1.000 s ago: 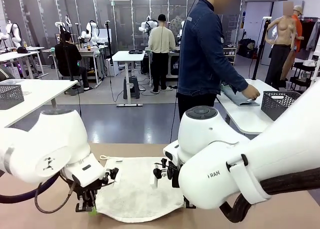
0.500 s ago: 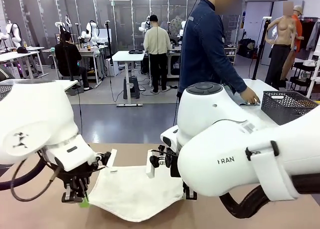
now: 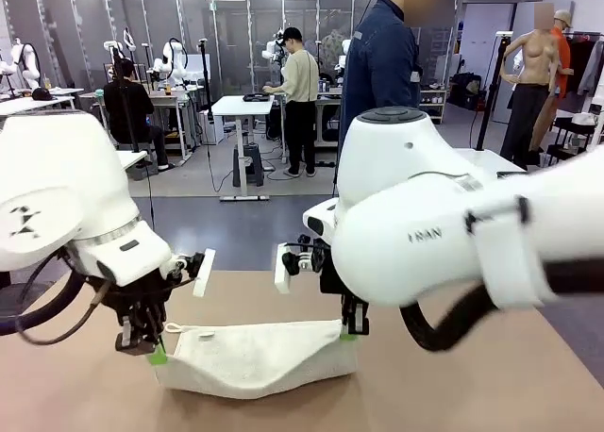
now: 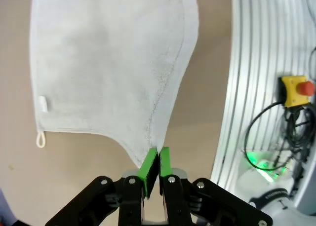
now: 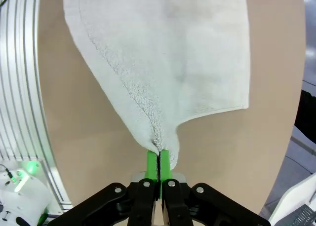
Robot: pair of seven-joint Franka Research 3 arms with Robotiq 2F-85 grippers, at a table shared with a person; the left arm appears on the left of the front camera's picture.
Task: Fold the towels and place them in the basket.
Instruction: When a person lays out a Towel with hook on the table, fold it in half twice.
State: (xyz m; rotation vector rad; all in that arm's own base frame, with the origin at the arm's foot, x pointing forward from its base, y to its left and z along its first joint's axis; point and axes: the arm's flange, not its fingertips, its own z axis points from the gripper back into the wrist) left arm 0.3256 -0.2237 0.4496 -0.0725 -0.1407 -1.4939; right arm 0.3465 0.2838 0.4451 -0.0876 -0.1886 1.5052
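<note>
A pale off-white towel [image 3: 255, 358] lies on the brown table [image 3: 472, 394], its near edge lifted and sagging between my two grippers. My left gripper [image 3: 156, 355] is shut on the towel's left corner, and my right gripper [image 3: 351, 332] is shut on its right corner. In the left wrist view the green pads [image 4: 158, 163] pinch a corner of the towel [image 4: 108, 63], whose loop [image 4: 40, 139] and small white label [image 4: 44, 103] show at the left edge. The right wrist view has its pads [image 5: 159, 163] pinching the other corner of the towel [image 5: 168, 53]. Part of the basket is in view at the bottom right corner of the right wrist view.
A person in a dark blue jacket [image 3: 379, 69] stands beyond the far side of the table, turned away. A ribbed metal rail [image 4: 252, 88] borders the table, with a yellow emergency-stop box [image 4: 295, 90] and cables beside it.
Both grippers have risen and carried the towel's near corners up, so the near edge now sags between them. The person still faces the side table.
</note>
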